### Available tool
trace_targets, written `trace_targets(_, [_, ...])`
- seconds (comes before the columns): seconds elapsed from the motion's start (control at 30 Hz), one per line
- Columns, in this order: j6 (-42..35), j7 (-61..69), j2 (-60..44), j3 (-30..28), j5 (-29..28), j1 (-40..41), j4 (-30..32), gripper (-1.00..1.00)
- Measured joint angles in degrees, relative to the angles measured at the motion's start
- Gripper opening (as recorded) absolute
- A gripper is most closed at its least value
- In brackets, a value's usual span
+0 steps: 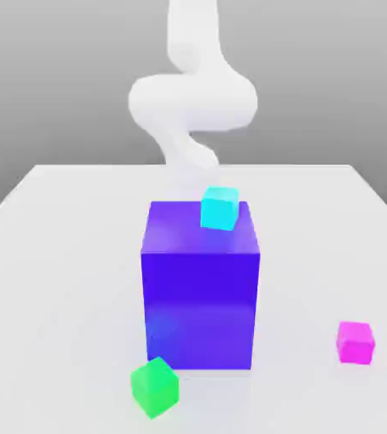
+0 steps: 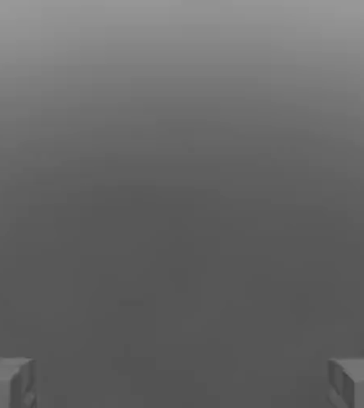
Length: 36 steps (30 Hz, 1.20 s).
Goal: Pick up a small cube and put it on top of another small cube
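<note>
The tool (image 2: 182, 384) stands wide, its two fingers far apart at the edges of the hand view and nothing gripped between them. In the exterior view the arm (image 1: 193, 102) comes down behind the big blue block (image 1: 200, 309), which stands upright on the white table (image 1: 52, 280). The cyan cube (image 1: 220, 208) is on top of that block, toward the exterior view's right. The green cube (image 1: 155, 387) lies near the block's front, toward the exterior view's left, turned with a corner forward; the magenta cube (image 1: 355, 343) sits well apart on the exterior view's right.

The task names no colour, so any of the three small ones may be the one to lift. What the coming move turns on is that the arm appears to be on the block's far side, with green and magenta lying forward of it and the block between arm and green. Cyan looks nearest to the arm, and higher than the others. The hand view gives only plain grey between the fingers, so the tool's exact height and heading are perhaps not to be trusted from here

For green or magenta, the tool would best pass over or around the block, without knocking cyan off; green's turned faces would also want the wrist rotated to match
</note>
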<state>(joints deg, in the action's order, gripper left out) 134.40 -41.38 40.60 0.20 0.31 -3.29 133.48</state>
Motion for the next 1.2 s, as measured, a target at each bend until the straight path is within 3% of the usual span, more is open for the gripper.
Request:
trace_targets(0.57, [17.8,29.5,-35.6,6.3,1.0,-18.5,11.5,0.00])
trace_targets(0.77, [24.0,36.3,-48.2,8.7,-3.6,-23.9,15.6,0.00])
trace_targets(0.97, [33.2,34.3,-60.7,5.0,-8.6,-27.7,14.2,0.00])
trace_targets(1.0, [34.2,34.0,-62.0,4.5,-9.0,-28.1,13.9,-1.00])
trace_targets(1.2, [34.7,33.8,-62.7,4.3,-9.3,-28.3,13.8,-1.00])
